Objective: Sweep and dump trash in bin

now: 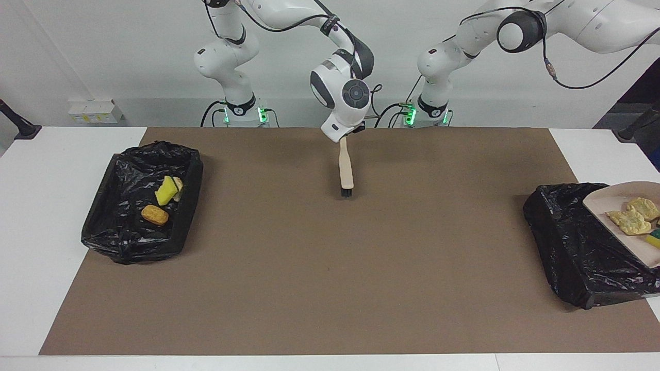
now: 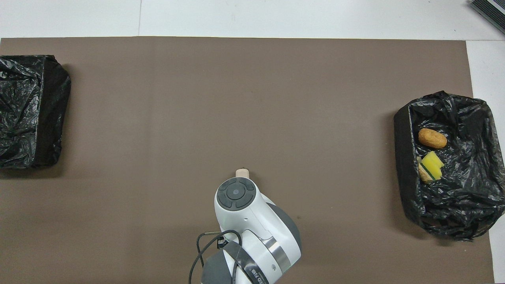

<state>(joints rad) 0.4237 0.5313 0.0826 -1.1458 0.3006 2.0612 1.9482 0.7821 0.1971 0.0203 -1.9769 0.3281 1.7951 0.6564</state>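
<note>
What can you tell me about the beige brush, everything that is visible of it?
The brush has a smooth pale beige handle, plastic or wood by its look, and a short tuft of black bristles at its lower end. It hangs nearly upright, bristles down, over the middle of the brown mat. The right gripper is shut on its top end.

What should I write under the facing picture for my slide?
Loaded dustpan over one black bin; right gripper holds the brush upright mid-table.

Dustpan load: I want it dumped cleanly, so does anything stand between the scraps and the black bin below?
Nothing visible does. The beige plastic dustpan hangs over the black-bagged bin at the left arm's end, sponge and bread scraps still on it.
</note>
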